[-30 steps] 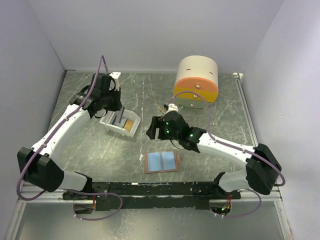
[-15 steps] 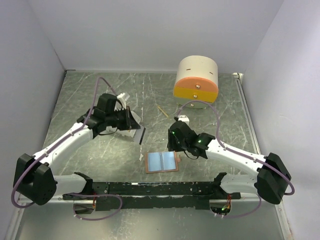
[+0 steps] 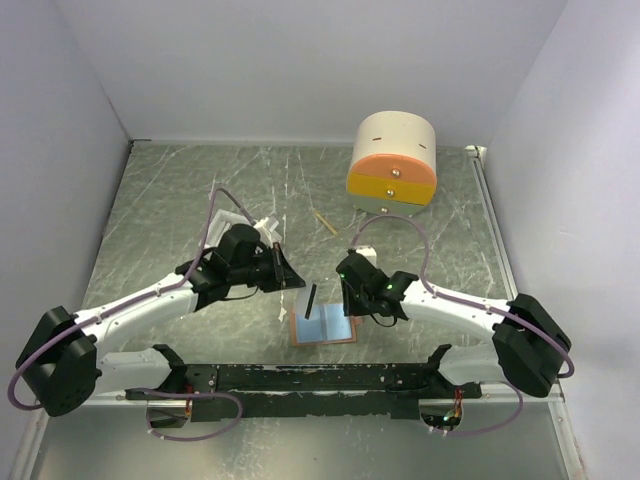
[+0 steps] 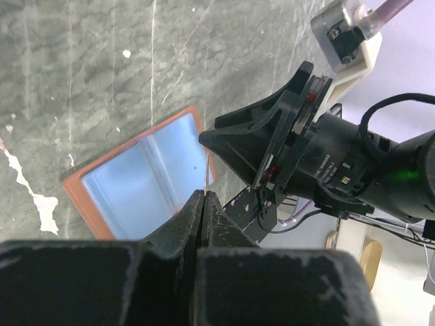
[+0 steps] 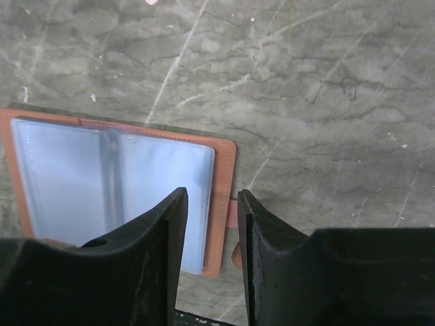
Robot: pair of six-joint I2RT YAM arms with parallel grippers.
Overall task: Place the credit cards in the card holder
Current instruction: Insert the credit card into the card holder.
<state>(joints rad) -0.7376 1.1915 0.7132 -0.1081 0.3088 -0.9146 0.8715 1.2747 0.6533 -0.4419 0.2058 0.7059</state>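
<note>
Pale grey card point(image 3: 311, 300), pinched in your left gripper point(image 4: 202, 204), hangs over the open card holder point(image 3: 322, 325); your right gripper point(image 5: 211, 200) (jaws apart) straddles its edge.

Left arm point(image 3: 130, 305) and right arm point(image 3: 450, 305): white moulded link shells, black joint housings, bulky black shoulder blocks. A mauve cable point(image 3: 215, 212) loops along each arm back from the wrist. Left gripper point(image 4: 202, 198) and right gripper point(image 5: 209, 204): matte black, rough-textured wedge fingers. Behind the right gripper's fingers, a ribbed black motor body with a green light and a white camera bracket point(image 4: 346, 41) with dark screws. Both bases share a black rail point(image 3: 320, 378)
</note>
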